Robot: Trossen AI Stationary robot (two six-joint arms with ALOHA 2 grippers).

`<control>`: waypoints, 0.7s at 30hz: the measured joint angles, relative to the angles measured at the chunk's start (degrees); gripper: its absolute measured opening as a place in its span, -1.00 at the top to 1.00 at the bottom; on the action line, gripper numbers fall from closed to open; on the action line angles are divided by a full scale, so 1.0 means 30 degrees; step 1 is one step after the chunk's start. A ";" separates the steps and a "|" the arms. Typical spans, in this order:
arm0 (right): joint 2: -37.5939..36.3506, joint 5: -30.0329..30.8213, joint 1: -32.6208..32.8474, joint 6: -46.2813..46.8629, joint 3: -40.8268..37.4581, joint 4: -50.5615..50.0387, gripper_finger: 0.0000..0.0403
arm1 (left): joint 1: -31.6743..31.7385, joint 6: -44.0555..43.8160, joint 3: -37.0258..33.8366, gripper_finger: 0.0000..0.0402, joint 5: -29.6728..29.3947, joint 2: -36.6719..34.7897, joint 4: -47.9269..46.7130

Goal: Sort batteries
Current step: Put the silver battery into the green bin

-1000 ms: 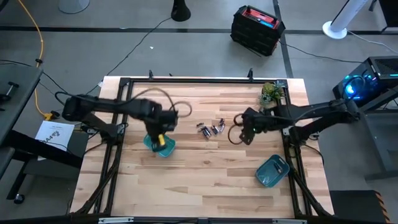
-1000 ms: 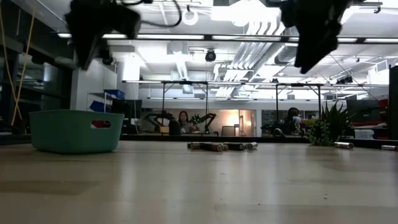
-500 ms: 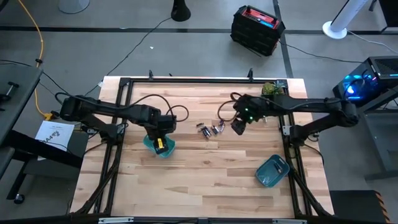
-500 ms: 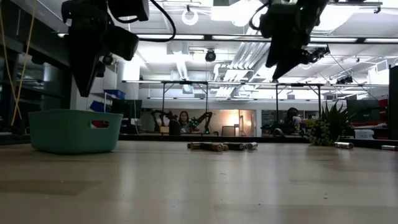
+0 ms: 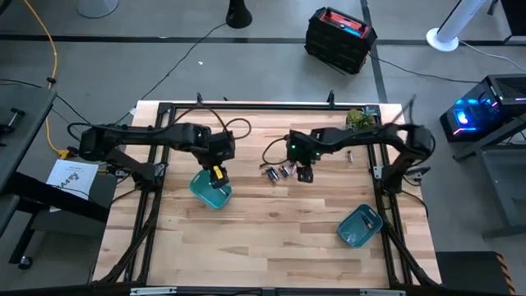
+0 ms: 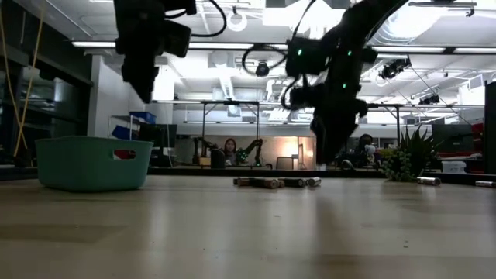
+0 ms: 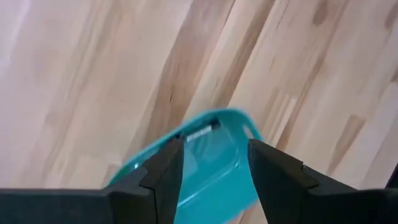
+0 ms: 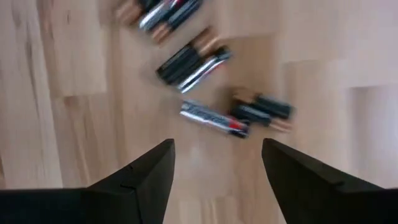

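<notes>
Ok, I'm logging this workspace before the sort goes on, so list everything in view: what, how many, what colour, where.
batteries: a small cluster, exact count unclear, silvery and dark, table centre.
stray cells: two, silvery, near the plant.
left bin: one, teal, left-centre of table, one cell visible inside.
right bin: one, teal, front right corner.
plant: one, green, back right corner.
table: one, light wood with black frame.
black case: one, on the floor behind.
people: two, far in the room behind.
left gripper: open, over the left bin.
right gripper: open, just right of the batteries.
</notes>
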 joint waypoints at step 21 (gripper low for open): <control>0.1759 0.0897 0.0945 -0.7972 0.0007 0.1831 0.02 | 0.0060 -0.0167 0.0177 0.14 -0.1927 -0.0095 0.1775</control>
